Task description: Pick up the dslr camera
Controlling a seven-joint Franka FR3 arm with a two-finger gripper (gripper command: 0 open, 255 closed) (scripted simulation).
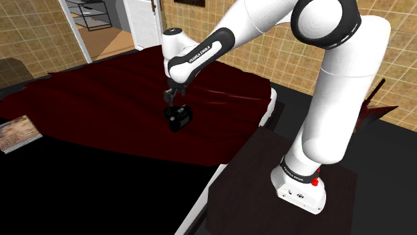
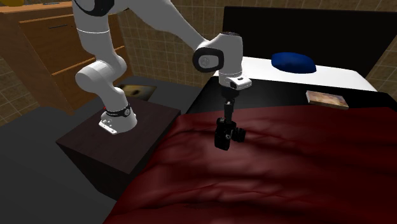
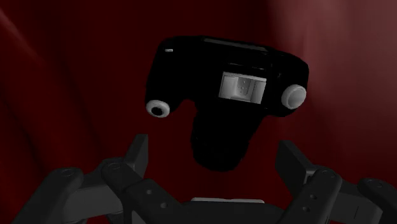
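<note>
One finger (image 3: 136, 154) of my pincer (image 1: 173, 100) stands well apart from the other, so I am spread wide and pinching nothing. Between the two and just beyond them lies the camera (image 3: 216, 70), black, on the dark red cover (image 3: 63, 76) of the bed, straight under me and not touched.

Across its body I read a small round dial (image 3: 158, 109), then a dark bulge pointing my way (lens or grip, I cannot tell), a pale square mount (image 3: 242, 87) and a pale knob (image 3: 293, 96). Then comes my other finger (image 3: 289, 159).

I judge it stiff, hard-shelled and dense for its bulk, with smooth faces that may slip. The soft cover may let it tip as I close. I would clamp across the flat sides of the body, squarely, keeping off the dial, the knob and any glass.
</note>
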